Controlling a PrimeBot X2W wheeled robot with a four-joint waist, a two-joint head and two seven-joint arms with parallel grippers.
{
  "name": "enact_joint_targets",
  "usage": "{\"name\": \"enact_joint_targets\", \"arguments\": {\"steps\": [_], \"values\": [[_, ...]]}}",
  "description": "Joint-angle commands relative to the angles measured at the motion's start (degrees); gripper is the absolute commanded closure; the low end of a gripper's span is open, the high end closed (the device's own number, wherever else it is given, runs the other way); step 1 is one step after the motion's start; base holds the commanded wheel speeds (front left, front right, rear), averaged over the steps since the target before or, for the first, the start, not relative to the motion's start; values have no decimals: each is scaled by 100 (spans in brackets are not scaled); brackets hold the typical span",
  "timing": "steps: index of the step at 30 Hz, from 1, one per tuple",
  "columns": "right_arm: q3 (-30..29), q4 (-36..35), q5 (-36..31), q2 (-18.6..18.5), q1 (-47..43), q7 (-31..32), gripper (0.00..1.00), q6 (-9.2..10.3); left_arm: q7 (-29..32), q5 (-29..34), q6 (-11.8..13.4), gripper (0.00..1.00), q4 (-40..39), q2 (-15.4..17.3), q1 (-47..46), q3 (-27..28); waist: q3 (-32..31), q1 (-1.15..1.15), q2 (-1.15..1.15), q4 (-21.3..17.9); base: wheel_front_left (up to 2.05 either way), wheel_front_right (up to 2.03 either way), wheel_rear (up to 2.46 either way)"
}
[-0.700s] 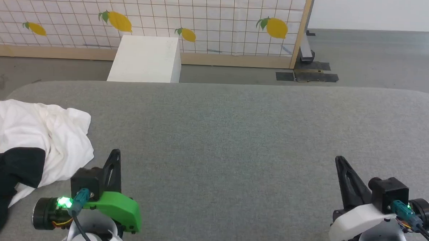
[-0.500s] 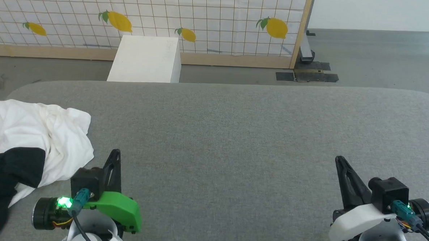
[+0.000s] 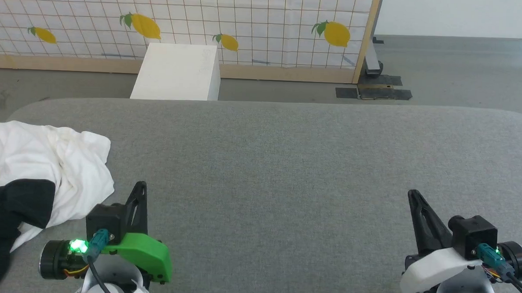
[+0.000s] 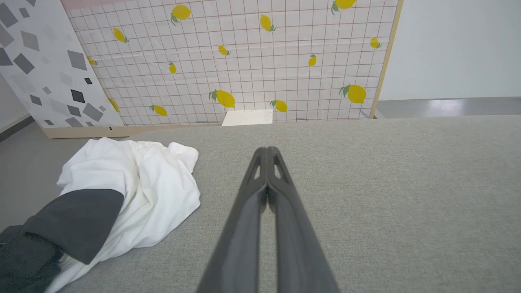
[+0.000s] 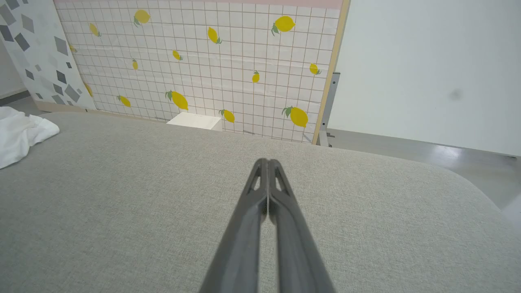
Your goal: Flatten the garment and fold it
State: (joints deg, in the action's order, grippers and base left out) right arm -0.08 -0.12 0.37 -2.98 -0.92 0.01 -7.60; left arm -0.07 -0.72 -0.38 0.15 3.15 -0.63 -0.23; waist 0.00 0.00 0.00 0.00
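The garment lay in a crumpled heap at the left end of the grey cloth-covered table, toward the far left corner. Most of what I could see of it was white and deeply creased, with a black section folded across its near side and more black cloth trailing off toward the table's left edge. It was bunched up, not spread flat, and I could make out no print on the parts that faced up.

The left end effector hung at the near edge of the table, just to the right of the heap and not touching it. Its two dark fingers were pressed together along their length, with nothing between them. The right end effector was well away at the near right, over bare grey fabric, its fingers likewise closed on nothing. Both pointed away from the robot, across the table.

Beyond the far edge a white box stood on the grey floor, in front of a lemon-patterned screen with a wooden frame.
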Motion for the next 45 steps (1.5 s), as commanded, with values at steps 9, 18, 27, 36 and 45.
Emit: {"name": "enact_joint_targets", "arguments": {"steps": [9,18,27,36,45], "values": [[-3,6,23,0,0,-27,0,0,-31,-44,18,0,22,0,-7,-36,1,0,0,1,0,0,0],[-12,43,78,1,7,-121,0,1,-140,-122,91,0,113,-1,-43,-84,-1,0,0,74,0,0,0],[-26,91,99,2,19,-213,0,2,-246,-199,177,0,167,15,-48,-80,-10,0,0,324,0,0,0],[-14,135,154,3,27,-304,0,3,-353,-277,276,0,185,44,1,-41,-29,0,0,704,0,0,0],[23,190,213,3,49,-398,0,3,-460,-366,360,0,193,73,73,-9,-34,0,0,1065,0,0,0]]}}
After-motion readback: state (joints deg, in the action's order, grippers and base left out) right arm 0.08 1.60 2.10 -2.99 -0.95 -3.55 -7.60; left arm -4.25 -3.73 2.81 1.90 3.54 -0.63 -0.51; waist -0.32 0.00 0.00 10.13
